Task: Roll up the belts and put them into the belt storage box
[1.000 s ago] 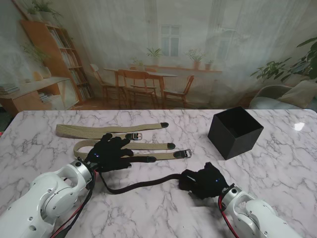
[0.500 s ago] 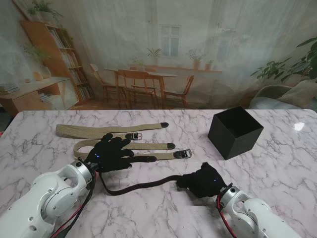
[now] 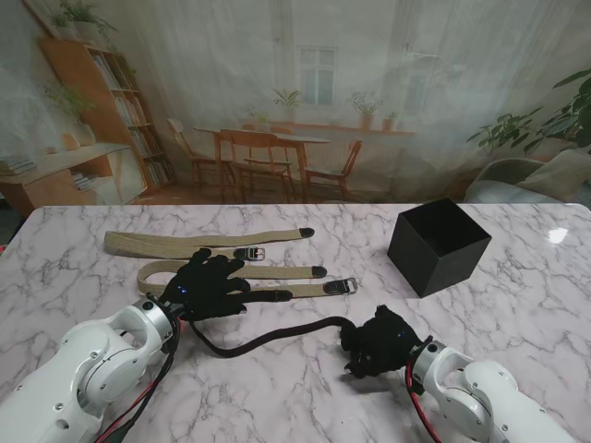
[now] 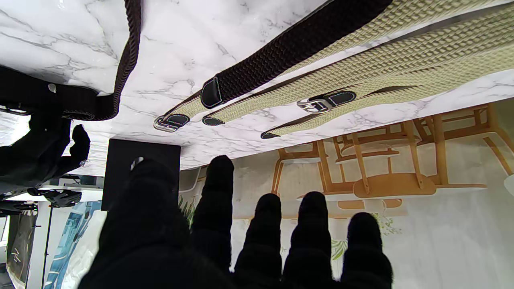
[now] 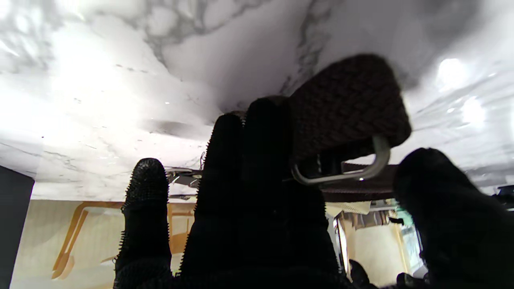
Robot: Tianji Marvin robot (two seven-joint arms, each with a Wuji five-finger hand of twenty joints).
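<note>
A white marble bench fills our view, backed by a printed curtain showing a dining room with shelves and plants. We count three belts: two beige belts and one dark belt. One black storage box stands beyond our right robot hand, open side up. That hand pinches the dark belt's buckle end. Our left robot hand hovers spread, fingers apart, above the dark belt's other end over the beige belts.
</note>
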